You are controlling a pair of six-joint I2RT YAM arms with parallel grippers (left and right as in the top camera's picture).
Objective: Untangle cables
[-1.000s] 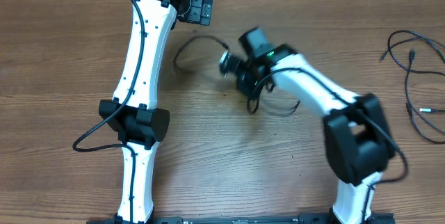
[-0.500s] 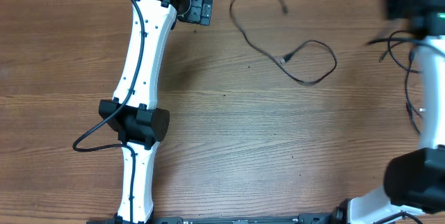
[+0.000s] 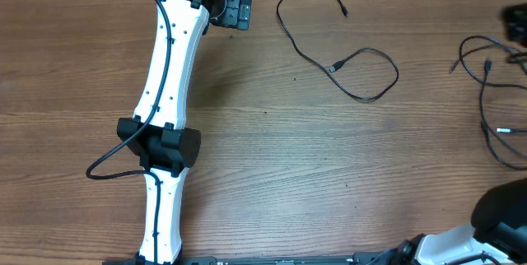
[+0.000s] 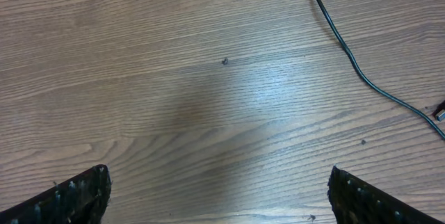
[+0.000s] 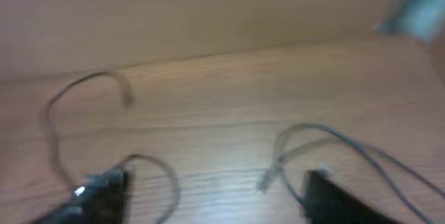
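Overhead: one cable point(image 3: 336, 67) lies spread alone at far centre, apparently set apart from the tangled cables point(image 3: 482, 104) at the right edge; left gripper point(image 3: 235, 10) parked far-left, jaws wide, empty; right gripper point(image 5: 215, 193) blurred, jaws apart, holding nothing, near the tangle.

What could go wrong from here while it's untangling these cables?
The remaining cables overlap at the far right and run out of the overhead view, so the open right gripper may snag several cords at once. Its wrist view is blurred, so aiming could be off. Dragging them might also disturb the separated cable nearby.
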